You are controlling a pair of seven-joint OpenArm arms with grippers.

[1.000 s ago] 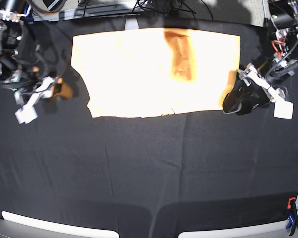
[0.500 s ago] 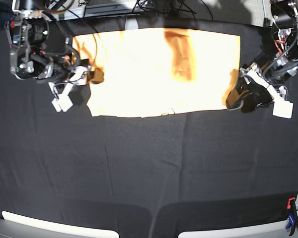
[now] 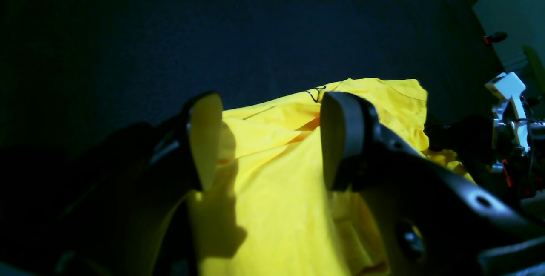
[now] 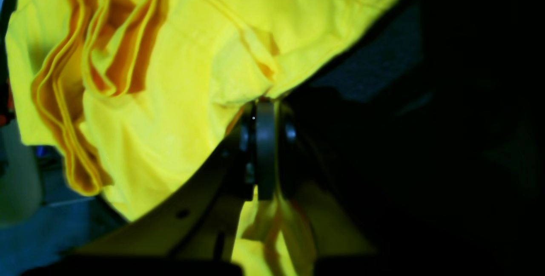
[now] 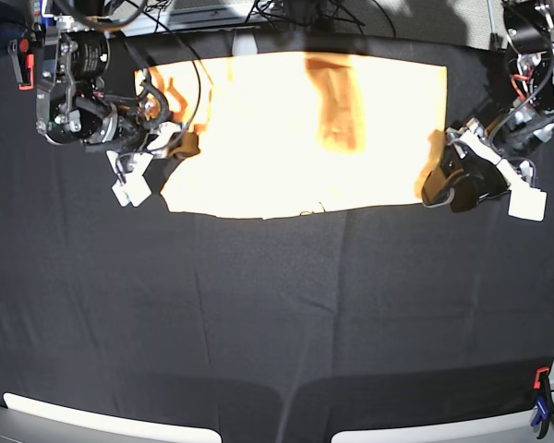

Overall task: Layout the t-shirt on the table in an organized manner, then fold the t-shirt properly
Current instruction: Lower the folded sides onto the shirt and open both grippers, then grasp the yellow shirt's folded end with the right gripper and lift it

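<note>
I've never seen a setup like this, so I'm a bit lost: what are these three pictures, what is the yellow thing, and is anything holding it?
It is a robot with two arms working over a table covered in black cloth. One picture looks down on the whole scene; the other two come from small cameras mounted on each arm's wrist, looking past its own fingers.

The pale yellow sheet is a t-shirt, spread fairly flat at the far side of the table.

The right gripper, on the left of the overhead picture, has its fingers pressed together on a bunched edge of the t-shirt, so it is holding the cloth. The left gripper, on the overhead picture's right, has its fingers wide apart over the opposite edge and grips nothing yet.
</note>
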